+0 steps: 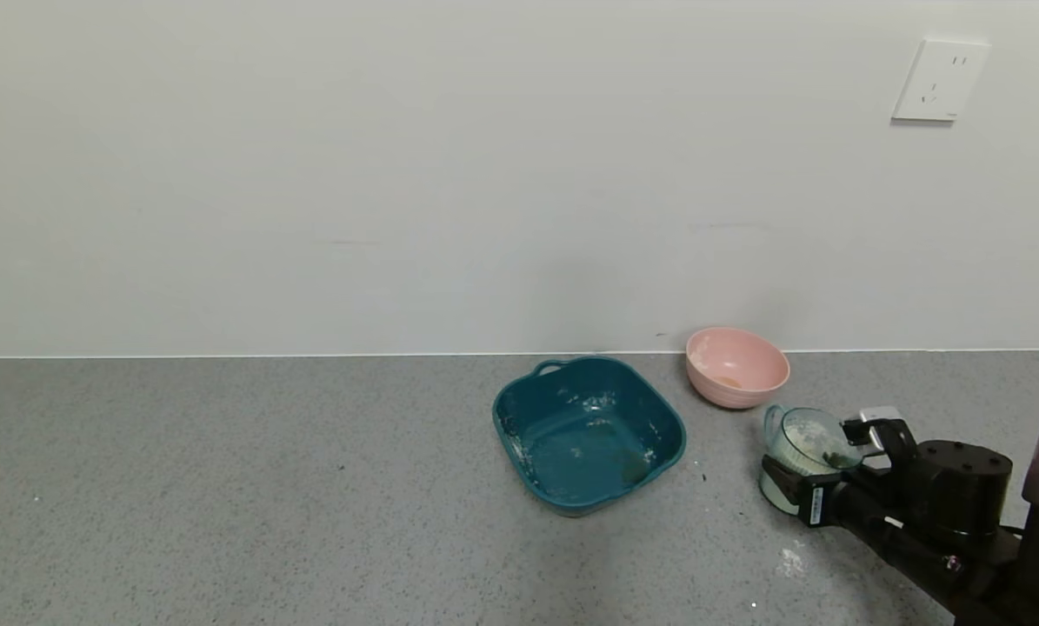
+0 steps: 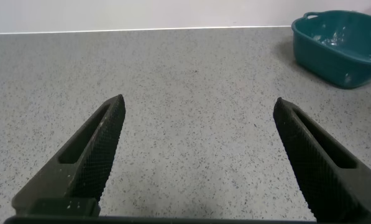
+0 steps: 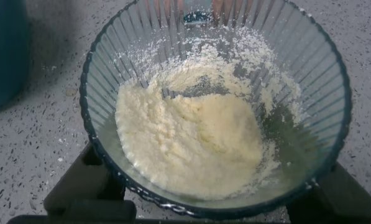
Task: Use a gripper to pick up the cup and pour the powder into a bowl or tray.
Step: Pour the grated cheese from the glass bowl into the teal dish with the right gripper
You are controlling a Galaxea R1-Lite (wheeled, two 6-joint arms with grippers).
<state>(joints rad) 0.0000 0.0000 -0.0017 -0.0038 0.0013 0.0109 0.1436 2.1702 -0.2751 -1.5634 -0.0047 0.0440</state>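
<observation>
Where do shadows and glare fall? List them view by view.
Head view: soft even light, faint shadow in front of the basin, right gripper at the cup. Left wrist view: no glare, open left gripper over evenly lit counter. Right wrist view: powder evenly lit, glints on the cup's ribs.

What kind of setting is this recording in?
Probably a kitchen-style counter or a mock-up of one: a grey speckled countertop against a plain white wall with a socket, bearing a teal basin, a pink bowl and a cup of powder.
</observation>
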